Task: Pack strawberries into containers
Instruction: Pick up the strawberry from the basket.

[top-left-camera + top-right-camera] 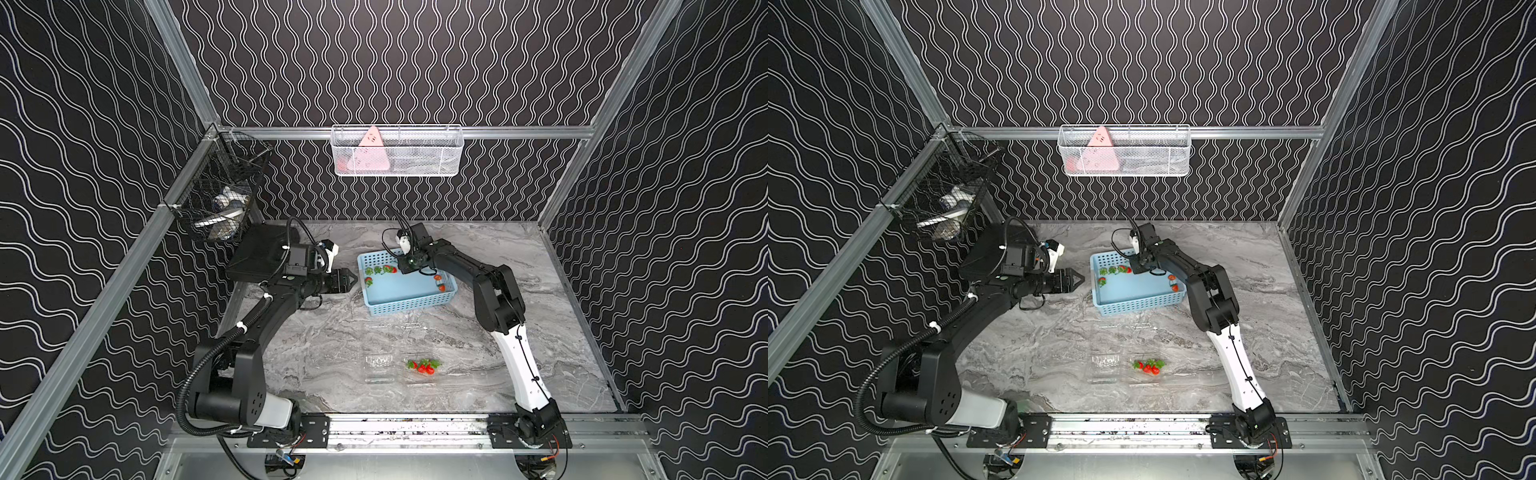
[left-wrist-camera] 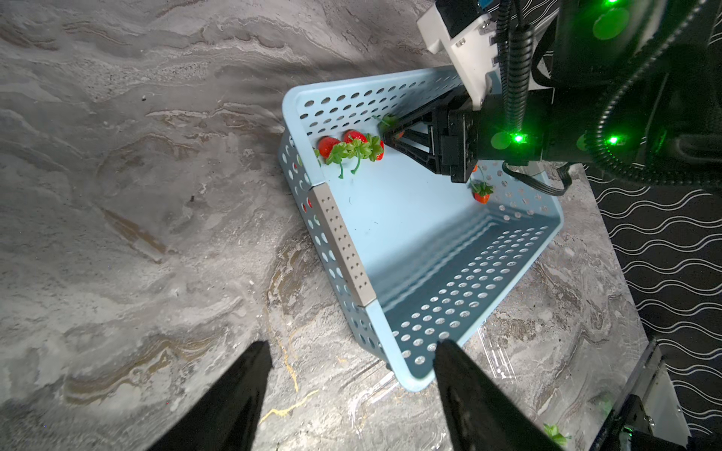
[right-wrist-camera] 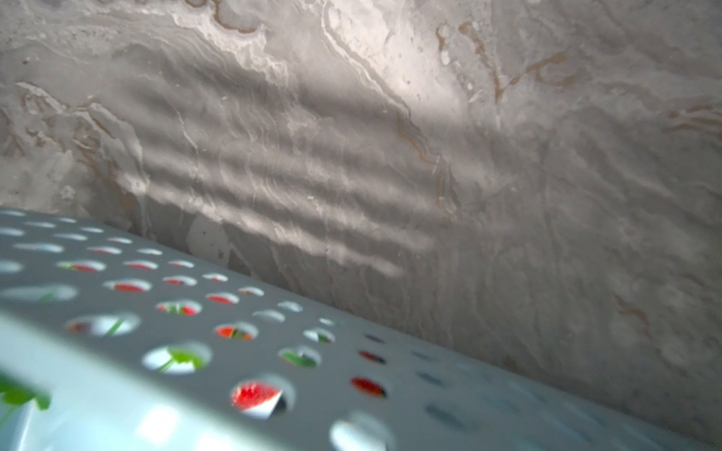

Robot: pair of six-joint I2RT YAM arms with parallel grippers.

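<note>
Blue plastic basket (image 1: 409, 306) holds the loose strawberries (image 2: 349, 146) along its walls, so my right pincer (image 2: 388, 136) reaches inside, tips closing on one berry (image 2: 386, 120), while my left pincer (image 2: 353, 345) hangs open beside it, because the clear containers (image 1: 379, 368) near my base need filling

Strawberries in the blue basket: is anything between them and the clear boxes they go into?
Only the near wall of the blue basket: the strawberries lie inside it and must be lifted over. Beyond, the table up to the clear boxes shows just faint clear plastic, perhaps their opened lids.
</note>
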